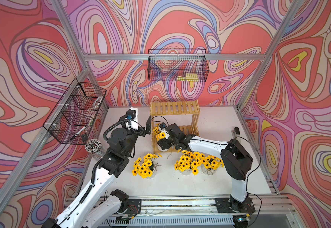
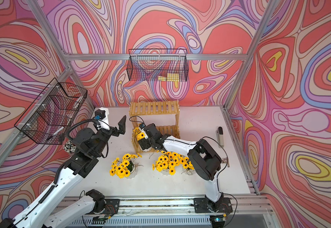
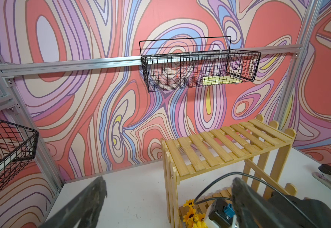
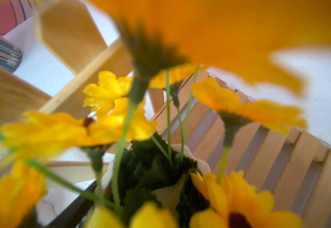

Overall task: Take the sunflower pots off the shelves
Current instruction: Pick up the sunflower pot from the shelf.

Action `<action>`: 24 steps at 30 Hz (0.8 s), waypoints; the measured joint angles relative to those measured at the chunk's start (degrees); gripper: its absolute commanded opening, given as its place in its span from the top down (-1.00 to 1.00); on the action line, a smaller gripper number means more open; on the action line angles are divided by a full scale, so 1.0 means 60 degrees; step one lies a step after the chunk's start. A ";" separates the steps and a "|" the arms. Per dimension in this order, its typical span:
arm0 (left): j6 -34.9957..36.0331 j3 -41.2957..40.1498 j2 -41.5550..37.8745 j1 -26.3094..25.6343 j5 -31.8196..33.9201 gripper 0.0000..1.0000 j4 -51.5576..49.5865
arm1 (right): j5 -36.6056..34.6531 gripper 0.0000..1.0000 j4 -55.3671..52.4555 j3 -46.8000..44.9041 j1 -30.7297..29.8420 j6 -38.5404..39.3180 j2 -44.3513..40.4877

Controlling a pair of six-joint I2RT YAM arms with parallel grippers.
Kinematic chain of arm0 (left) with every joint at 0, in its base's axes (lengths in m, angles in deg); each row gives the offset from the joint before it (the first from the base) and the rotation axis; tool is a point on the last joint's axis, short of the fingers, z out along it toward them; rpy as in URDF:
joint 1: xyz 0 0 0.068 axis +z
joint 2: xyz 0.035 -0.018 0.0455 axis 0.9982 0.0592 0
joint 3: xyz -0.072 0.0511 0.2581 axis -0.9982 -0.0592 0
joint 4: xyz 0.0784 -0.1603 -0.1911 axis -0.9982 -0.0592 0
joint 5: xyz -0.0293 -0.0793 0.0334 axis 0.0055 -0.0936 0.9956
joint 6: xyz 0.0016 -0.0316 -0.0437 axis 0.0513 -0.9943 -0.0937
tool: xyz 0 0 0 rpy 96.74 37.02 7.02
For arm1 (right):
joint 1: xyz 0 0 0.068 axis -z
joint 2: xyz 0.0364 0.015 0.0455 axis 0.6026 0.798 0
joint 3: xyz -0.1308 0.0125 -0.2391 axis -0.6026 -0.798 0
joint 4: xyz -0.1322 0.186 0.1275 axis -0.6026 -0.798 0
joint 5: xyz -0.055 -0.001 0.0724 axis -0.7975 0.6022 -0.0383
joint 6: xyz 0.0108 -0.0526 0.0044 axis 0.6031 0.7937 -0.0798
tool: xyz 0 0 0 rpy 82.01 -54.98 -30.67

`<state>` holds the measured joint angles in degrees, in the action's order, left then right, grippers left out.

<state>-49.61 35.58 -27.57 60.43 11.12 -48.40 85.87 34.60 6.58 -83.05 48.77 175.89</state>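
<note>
White table (image 1: 210,126), three pots (image 1: 186,164) down front, the last pot (image 1: 162,135) low at the left end of the shelves (image 1: 173,107), my right hand (image 1: 160,145) in at it, grip I can't tell, left hand (image 3: 167,185) wide open, empty: pull out crooked and its flowers snag the slats, dragging everything.

Blurred sunflowers (image 4: 109,92) hide the right end effector (image 2: 144,143); it perhaps clasps the shelved pot (image 2: 146,150).
</note>
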 measured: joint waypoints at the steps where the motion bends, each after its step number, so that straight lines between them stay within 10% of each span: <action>1: 0.0000 0.0000 0.0000 -0.0004 0.0000 -0.99 0.0000 | -0.0069 -0.14 -0.0080 -0.0015 -0.0018 0.0047 -0.0036; 24: 0.0000 0.0000 -0.0015 0.0004 -0.0025 -0.99 0.0000 | -0.1242 0.00 -0.1504 -0.0667 -0.0936 0.0503 -0.1395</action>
<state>-49.61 35.58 -27.65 60.45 10.96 -48.40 78.41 25.57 2.58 -88.67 51.78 167.52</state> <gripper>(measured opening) 0.997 0.866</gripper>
